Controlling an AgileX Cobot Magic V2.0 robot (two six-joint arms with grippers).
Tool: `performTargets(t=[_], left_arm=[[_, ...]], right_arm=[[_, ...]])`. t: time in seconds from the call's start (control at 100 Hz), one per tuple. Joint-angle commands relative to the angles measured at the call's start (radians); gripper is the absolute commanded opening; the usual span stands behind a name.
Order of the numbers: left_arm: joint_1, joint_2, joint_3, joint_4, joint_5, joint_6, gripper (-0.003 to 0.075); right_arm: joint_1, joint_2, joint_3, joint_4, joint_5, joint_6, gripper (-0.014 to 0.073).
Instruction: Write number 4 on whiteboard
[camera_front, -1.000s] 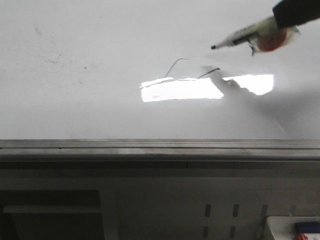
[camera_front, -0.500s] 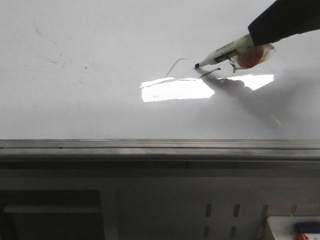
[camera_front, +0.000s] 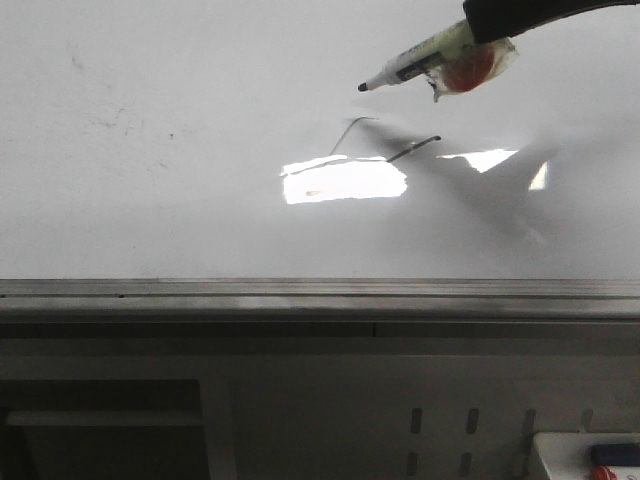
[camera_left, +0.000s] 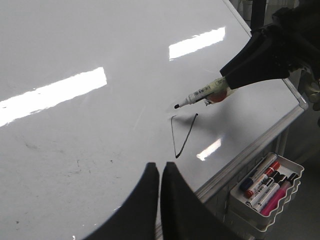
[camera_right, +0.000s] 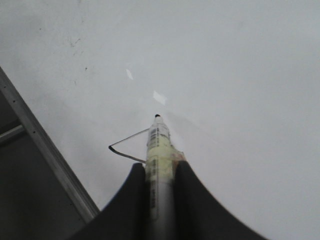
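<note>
The whiteboard (camera_front: 150, 200) (camera_left: 75, 140) fills the view. Of the number 4 (camera_front: 350, 128) (camera_left: 173, 137) (camera_right: 111, 148), two thin dark strokes show, meeting in a sharp point. My right gripper (camera_front: 490, 35) (camera_left: 230, 82) (camera_right: 161, 172) is shut on a marker (camera_front: 415, 58) (camera_left: 202, 93) (camera_right: 160, 145) with a pale taped barrel. Its black tip hangs just beyond the strokes' open ends and looks lifted off the board. My left gripper (camera_left: 160, 167) is shut on nothing and hovers over the board's near part.
A grey metal rail (camera_front: 300, 295) runs along the board's near edge. A white tray (camera_left: 265, 192) (camera_front: 585, 455) with several markers hangs below the rail on the right. Faint old smudges (camera_front: 110, 120) mark the board's left part.
The marker dipped down and left toward the short stroke, then rose and moved farther left. Its tip now sits beyond the strokes. The drawn strokes look the same.
</note>
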Motion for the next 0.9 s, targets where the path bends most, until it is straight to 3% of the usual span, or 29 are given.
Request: performTargets(t=[0.0, 0.89], left_arm=[[0.003, 0.005, -0.027, -0.013, -0.085, -0.008, -0.002], [0.003, 0.005, -0.027, -0.013, -0.083, -0.008, -0.002]], right_arm=[[0.002, 0.0, -0.031, 0.023, -0.073, -0.004, -0.006], [0.002, 0.052, 0.012, 0.0, -0.057, -0.004, -0.006]])
